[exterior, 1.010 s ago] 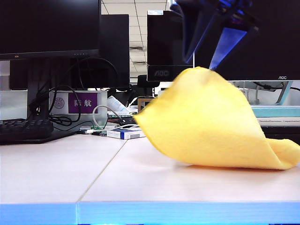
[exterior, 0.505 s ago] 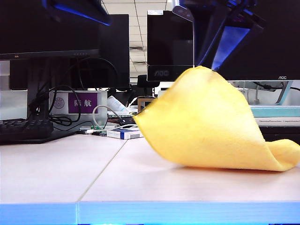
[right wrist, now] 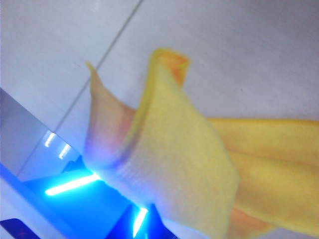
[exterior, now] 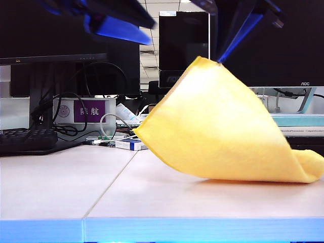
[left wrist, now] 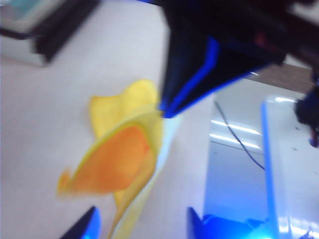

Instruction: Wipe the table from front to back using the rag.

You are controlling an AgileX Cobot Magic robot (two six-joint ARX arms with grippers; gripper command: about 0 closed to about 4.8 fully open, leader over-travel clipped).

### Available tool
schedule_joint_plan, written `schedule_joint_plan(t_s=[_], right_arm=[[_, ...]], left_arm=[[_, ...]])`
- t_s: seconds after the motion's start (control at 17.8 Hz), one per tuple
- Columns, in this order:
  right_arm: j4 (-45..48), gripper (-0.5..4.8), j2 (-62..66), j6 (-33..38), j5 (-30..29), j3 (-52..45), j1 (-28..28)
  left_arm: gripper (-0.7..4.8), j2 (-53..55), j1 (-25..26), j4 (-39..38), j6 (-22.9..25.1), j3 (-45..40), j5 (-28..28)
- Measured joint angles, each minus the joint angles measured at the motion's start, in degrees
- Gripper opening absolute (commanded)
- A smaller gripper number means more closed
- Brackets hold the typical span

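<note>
The yellow rag (exterior: 223, 131) stands up like a tent on the off-white table (exterior: 61, 187), one corner pulled up and its right end still lying folded on the top. My right gripper (exterior: 218, 59) pinches that raised corner from above, shut on it. In the right wrist view the rag (right wrist: 184, 164) hangs from the gripper (right wrist: 142, 219) over the table (right wrist: 239, 55). My left gripper (exterior: 121, 28) hovers high at the upper left, clear of the cloth. In its wrist view the left gripper (left wrist: 142, 224) is open, with the rag (left wrist: 119, 159) below and the right gripper (left wrist: 167, 110) on the corner.
A black keyboard (exterior: 28, 139) lies at the back left. A small white-and-blue box (exterior: 132, 145) and cables sit behind the rag. Monitors (exterior: 182, 45) line the back, with stacked books (exterior: 298, 121) at the right. The light blue front edge (exterior: 152, 230) runs along the near side.
The right gripper has shut on the rag's corner and drawn it a little higher. The left gripper has come into view at the upper left, moving rightward, and opened.
</note>
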Motion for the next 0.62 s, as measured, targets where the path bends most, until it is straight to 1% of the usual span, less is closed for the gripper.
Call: schedule_joint_plan(t_s=[0.11, 0.5, 0.56, 0.62], right_arm=[[0.3, 0.45, -0.5, 0.0, -1.4, 0.1, -0.4], [0.9, 0.45, -0.6, 0.0, -2.5, 0.3, -0.5], [0.9, 0.34, -0.6, 0.0, -2.4, 0.3, -0.5], [1.1, -0.04, -0.6, 0.0, -1.0, 0.3, -0.5]], left_arm=[[2.36, 1.4, -0.8, 1.2, 0.5, 0.0, 0.0], [2.33, 6.3, -4.5, 7.8, 0.5, 0.0, 0.0], [1.4, 7.2, -5.0, 9.2, 0.5, 0.0, -0.1], [-0.08, 7.3, -5.1, 9.5, 0.5, 0.0, -0.9]])
